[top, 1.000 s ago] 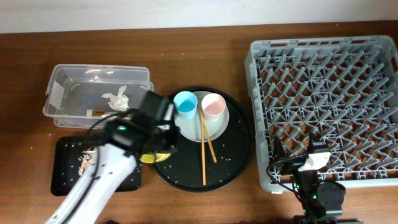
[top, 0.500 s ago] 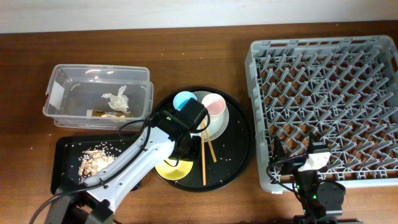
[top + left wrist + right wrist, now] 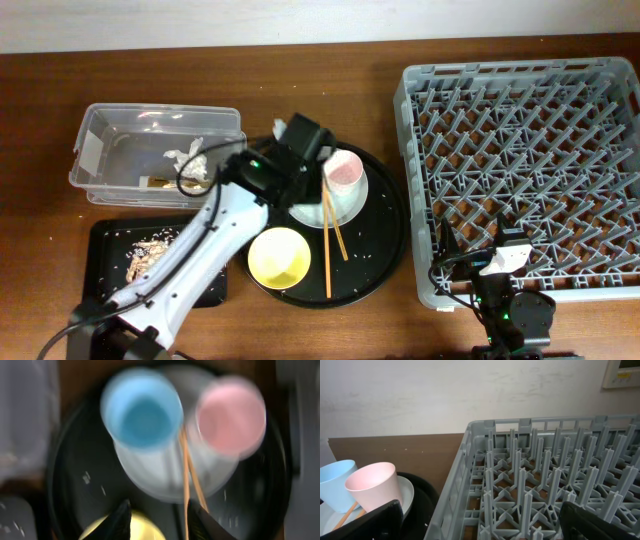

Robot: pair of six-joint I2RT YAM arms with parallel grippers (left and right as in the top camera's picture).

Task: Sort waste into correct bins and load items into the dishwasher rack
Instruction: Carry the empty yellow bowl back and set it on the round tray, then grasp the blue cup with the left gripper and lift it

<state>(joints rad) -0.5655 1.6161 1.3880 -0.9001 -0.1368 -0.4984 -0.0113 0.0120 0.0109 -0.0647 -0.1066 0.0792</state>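
Even light; left-wrist view perhaps motion-blurred

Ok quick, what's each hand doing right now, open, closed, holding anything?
Left hand: open, holding nothing.
Right hand: open wide, holding nothing.

I read the dishwasher rack (image 3: 412, 200) as plain grey with a lattice floor. Blue cup (image 3: 142, 412) was light blue, pink cup (image 3: 343, 170) soft pink, plate (image 3: 350, 198) pale off-white, bowl (image 3: 279, 257) yellow. Chopsticks (image 3: 328, 250) were light tan. Round tray (image 3: 385, 230) was black, flecked white. Tub (image 3: 160, 110) was clear with a white label (image 3: 90, 150), tissue (image 3: 188, 158) white, wrapper (image 3: 160, 182) gold-brown. Small tray (image 3: 105, 290) was black, food scraps (image 3: 145, 258) tan. Table (image 3: 320, 90) was dark brown.
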